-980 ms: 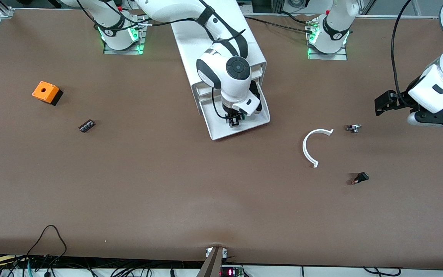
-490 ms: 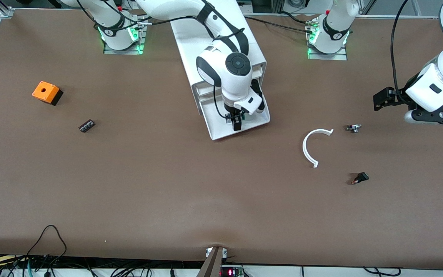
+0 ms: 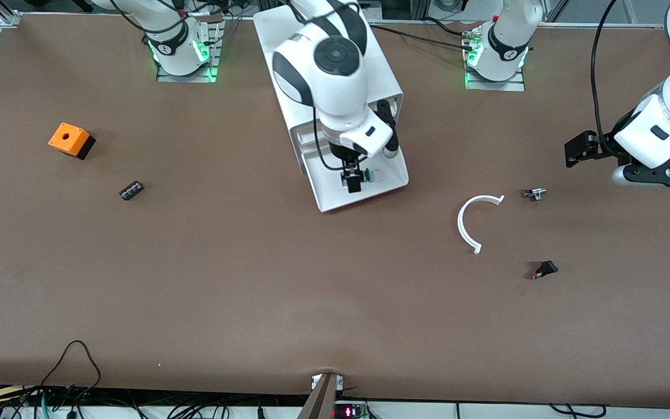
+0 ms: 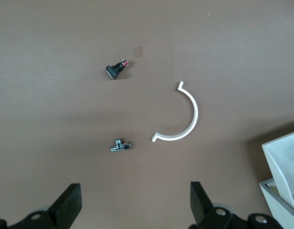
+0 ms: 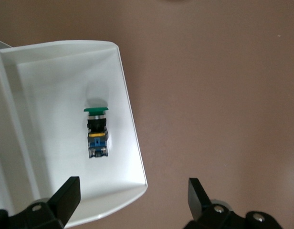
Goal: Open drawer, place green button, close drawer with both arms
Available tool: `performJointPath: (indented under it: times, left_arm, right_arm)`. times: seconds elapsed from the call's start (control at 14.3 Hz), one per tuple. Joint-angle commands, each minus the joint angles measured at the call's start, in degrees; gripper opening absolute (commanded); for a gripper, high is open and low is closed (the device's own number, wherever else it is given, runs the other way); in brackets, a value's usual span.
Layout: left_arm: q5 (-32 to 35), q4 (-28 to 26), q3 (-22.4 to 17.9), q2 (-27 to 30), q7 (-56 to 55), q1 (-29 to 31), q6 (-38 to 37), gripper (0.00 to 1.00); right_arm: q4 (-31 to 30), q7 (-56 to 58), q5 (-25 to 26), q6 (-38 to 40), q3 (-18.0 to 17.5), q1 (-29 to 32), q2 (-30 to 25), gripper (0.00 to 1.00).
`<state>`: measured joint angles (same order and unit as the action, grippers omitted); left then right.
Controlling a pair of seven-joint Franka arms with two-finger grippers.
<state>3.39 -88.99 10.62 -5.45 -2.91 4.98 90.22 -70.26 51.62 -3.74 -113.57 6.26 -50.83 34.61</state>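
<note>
The drawer stands pulled out of the white cabinet, toward the front camera. The button lies on its side in the drawer, green cap showing. In the right wrist view the button rests free on the drawer floor. My right gripper hangs open and empty over the drawer, beside the button, and also shows in the right wrist view. My left gripper waits open and empty above the table at the left arm's end; the left wrist view shows it too.
A white curved piece, a small metal part and a black rocker switch lie near the left arm's end. An orange cube and a small black part lie toward the right arm's end.
My right gripper has lifted up out of the drawer and left the button lying in it. The left arm shifted slightly and then stayed still.
</note>
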Motion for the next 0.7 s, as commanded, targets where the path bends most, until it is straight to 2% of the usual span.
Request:
performJointPath:
  times: [0.0, 0.42, 0.63]
  left_arm:
    - [-1.01, 0.83, 0.02, 0.44, -0.25, -0.23, -1.36, 1.00]
    - [-1.01, 0.83, 0.02, 0.36, -0.25, -0.23, -1.80, 1.00]
    - [-1.10, 0.83, 0.54, -0.08, -1.30, -0.32, -1.89, 1.00]
  right_arm:
    - [-0.66, 0.23, -4.07, 2.90, -0.73, 4.94, -4.63, 1.00]
    - [-0.66, -5.29, -4.00, 9.05, -0.11, 13.29, -14.03, 1.00]
    - [-0.66, -16.95, -4.43, 9.94, 1.12, 14.44, -15.97, 1.00]
